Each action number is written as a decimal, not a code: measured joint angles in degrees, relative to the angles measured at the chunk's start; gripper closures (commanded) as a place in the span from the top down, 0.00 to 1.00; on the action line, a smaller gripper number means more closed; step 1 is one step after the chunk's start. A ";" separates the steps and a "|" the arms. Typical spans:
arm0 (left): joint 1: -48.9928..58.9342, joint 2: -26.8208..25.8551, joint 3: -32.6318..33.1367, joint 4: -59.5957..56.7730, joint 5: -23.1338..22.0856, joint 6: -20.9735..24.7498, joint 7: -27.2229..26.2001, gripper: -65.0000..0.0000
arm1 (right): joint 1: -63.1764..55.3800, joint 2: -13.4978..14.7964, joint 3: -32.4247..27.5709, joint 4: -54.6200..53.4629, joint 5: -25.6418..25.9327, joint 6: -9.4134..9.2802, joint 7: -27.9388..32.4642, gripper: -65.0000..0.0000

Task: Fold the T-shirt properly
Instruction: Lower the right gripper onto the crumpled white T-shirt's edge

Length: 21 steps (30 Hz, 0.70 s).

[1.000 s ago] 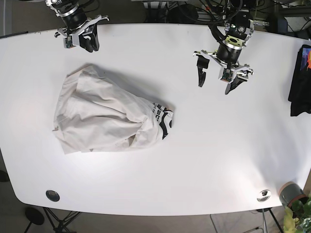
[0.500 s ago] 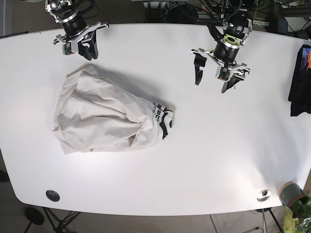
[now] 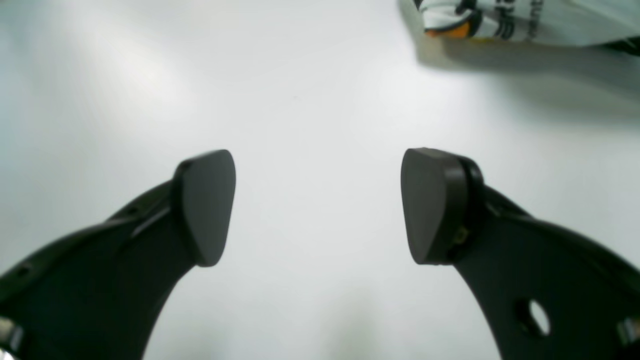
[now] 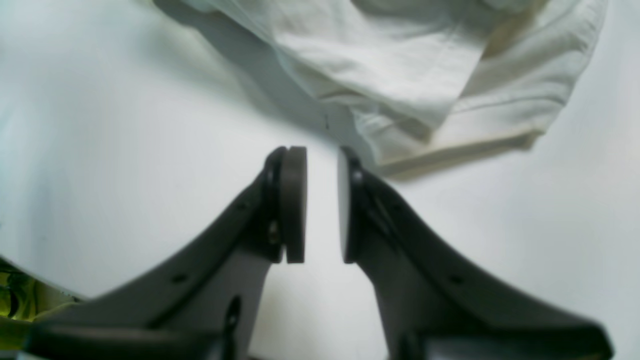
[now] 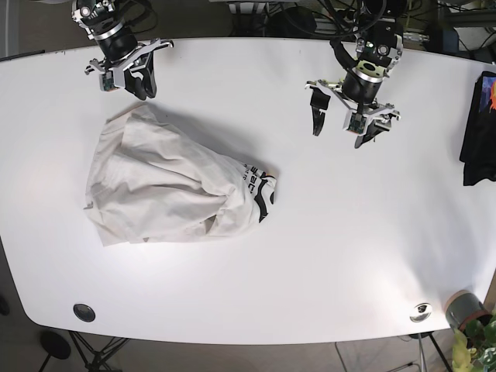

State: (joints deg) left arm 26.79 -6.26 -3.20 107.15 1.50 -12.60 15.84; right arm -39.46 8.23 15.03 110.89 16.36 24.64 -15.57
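The white T-shirt [image 5: 170, 182] is lying crumpled on the left half of the white bench [image 5: 349, 232], its printed end pointing right. The right claw [image 5: 143, 80] is hovering just beyond the shirt's far edge, pads nearly pressed together on nothing. The left claw [image 5: 341, 124] is hanging spread wide over bare bench, well right of the shirt.

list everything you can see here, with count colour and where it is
T-shirt: 1, white with dark print, crumpled on the table's left half
table: 1, white, fills the base view
dark garment: 1, black with an orange patch, at the right edge
round fittings: 2, one dark, one silvery, near the front corners
plant: 1, green, bottom right corner
left gripper: 1, black, open, above bare table
right gripper: 1, black, nearly closed, empty, by the shirt's far edge
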 measured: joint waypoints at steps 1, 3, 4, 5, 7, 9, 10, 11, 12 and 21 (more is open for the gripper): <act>-0.28 0.00 0.00 0.02 0.00 0.00 0.02 0.73 | 0.63 -0.02 0.61 -0.11 0.15 0.02 -1.42 0.16; -0.44 0.00 0.00 0.11 0.00 -0.02 0.00 0.74 | 1.86 -0.33 2.56 -0.37 1.07 0.76 -3.93 0.16; -0.39 0.02 0.00 0.15 0.00 -0.04 0.02 0.74 | 2.58 -0.48 3.82 -0.46 2.08 0.37 -5.31 0.16; -0.26 0.00 0.00 0.15 0.00 -0.04 0.04 0.74 | 3.61 -0.74 5.25 -0.61 3.06 0.24 -6.64 0.17; -0.24 0.00 0.00 0.15 0.00 -0.04 0.57 0.74 | 5.16 -1.55 8.50 -0.83 5.31 -0.02 -10.21 0.24; -0.31 0.02 0.09 0.11 0.00 -0.07 0.68 0.74 | 6.86 -2.03 11.26 -0.83 7.72 0.04 -12.90 0.34; -0.37 0.02 0.17 0.11 0.00 -0.04 0.66 0.74 | 7.61 -1.99 12.07 -0.81 8.63 0.04 -13.86 0.40; -0.46 0.04 0.17 0.11 0.00 -0.07 0.66 0.74 | 8.59 -2.12 13.40 -0.81 10.32 0.55 -16.06 0.46; -0.50 0.02 0.15 0.11 0.00 -0.07 0.63 0.74 | 9.68 -2.19 14.49 -0.81 11.15 0.42 -17.73 0.48; -2.56 0.02 0.92 0.04 -0.02 -0.24 0.42 0.74 | 17.46 -1.88 21.64 -2.29 20.00 0.48 -30.40 0.50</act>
State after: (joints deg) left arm 24.23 -6.24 -2.28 107.20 1.48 -12.84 16.25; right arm -22.00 6.35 36.67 108.60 36.36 25.12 -45.98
